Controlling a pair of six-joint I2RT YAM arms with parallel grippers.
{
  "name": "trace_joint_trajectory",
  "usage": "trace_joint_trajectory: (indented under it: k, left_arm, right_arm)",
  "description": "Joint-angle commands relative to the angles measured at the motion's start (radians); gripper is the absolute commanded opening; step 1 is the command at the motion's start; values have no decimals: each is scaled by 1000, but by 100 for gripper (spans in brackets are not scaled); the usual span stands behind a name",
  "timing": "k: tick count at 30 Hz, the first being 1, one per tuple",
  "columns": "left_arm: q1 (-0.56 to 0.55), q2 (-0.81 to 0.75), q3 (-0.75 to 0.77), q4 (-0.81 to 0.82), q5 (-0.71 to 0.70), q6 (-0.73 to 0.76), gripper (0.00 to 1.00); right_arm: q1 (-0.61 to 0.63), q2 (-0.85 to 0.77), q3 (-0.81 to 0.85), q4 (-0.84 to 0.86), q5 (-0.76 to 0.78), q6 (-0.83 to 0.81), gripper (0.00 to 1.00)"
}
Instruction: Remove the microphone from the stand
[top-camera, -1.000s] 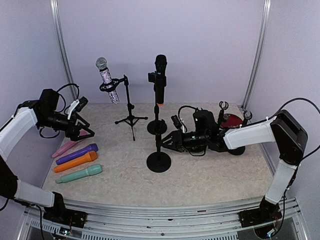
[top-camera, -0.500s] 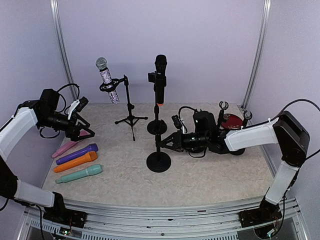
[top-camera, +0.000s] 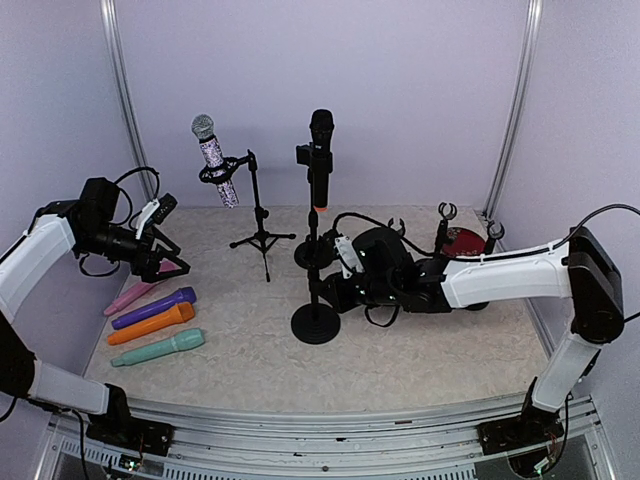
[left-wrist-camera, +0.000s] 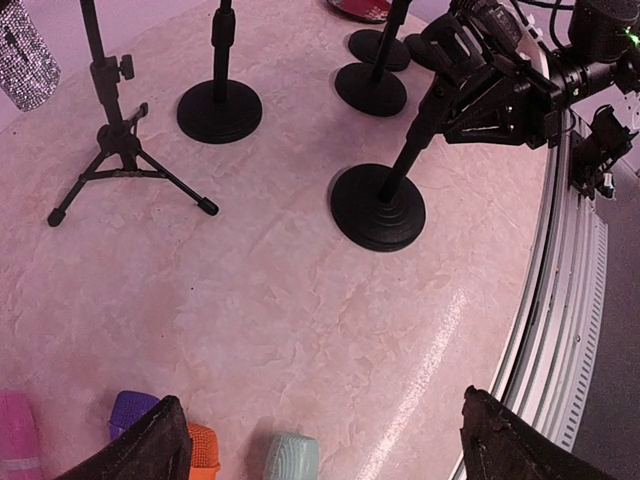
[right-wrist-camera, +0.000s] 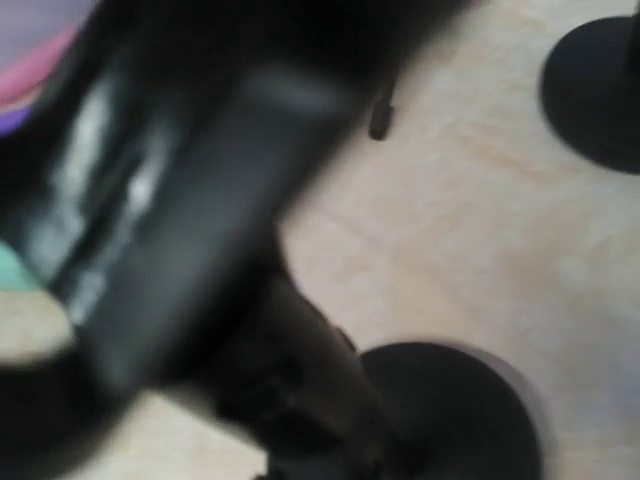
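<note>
A black microphone (top-camera: 320, 158) with an orange ring stands upright in a clip, high above two round stand bases that line up under it. My right gripper (top-camera: 326, 291) is shut on the pole of the front stand (top-camera: 316, 323), partway up, well above its base. The left wrist view shows that stand (left-wrist-camera: 379, 206) upright, slanted only by the camera's angle. The right wrist view is blurred and shows dark shapes, two stand bases and bits of the pink, purple and teal microphones. My left gripper (top-camera: 170, 256) hangs open at the far left, nothing between its fingers (left-wrist-camera: 150, 452).
Pink (top-camera: 130, 296), purple (top-camera: 155, 307), orange (top-camera: 152, 324) and teal (top-camera: 158, 347) microphones lie at the left. A sparkly microphone (top-camera: 215, 160) sits on a tripod stand (top-camera: 262, 240). A second round base (top-camera: 313, 254) is behind the front one. More small stands (top-camera: 447, 212) and a red object (top-camera: 466, 240) are at the right.
The right arm turned its wrist and its jaws closed on the front stand's pole. That stand's base slid slightly left. The left arm has not moved.
</note>
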Motion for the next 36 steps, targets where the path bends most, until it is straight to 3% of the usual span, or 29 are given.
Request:
trace_joint_trajectory:
  k: [1,5,7,10,12,14,22,30,36]
  left_arm:
    - [-7,-5,22,-18,7,13,91]
    - [-8,-4,28,-25,2,17,91]
    - [-8,-4,28,-27,0,19,91]
    - [-8,-5,31,-27,0,19,91]
    - [-8,-5,29,-27,3,19,91]
    - [-9,-5,26,-27,5,21,91]
    - [-8,-11,25,-28,8,22,91]
    - [-8,-21,38,-42,-7,38,91]
    - [-8,-27,46,-44,-3,39,91]
  right_arm:
    - [27,26,-5,-152,243,-146,0]
    - [65,16,20,-186,377,-227,3]
    - [68,-5,50,-209,394,-248,34]
    - [68,-55,95,-231,384,-271,67]
    - [65,-81,128,-243,382,-278,79]
    - [56,-87,160,-259,368,-277,83]
    - [48,37,341,-313,320,-294,82]
    - [32,162,468,-382,323,-336,59]
    - [27,175,457,-368,334,-374,51]
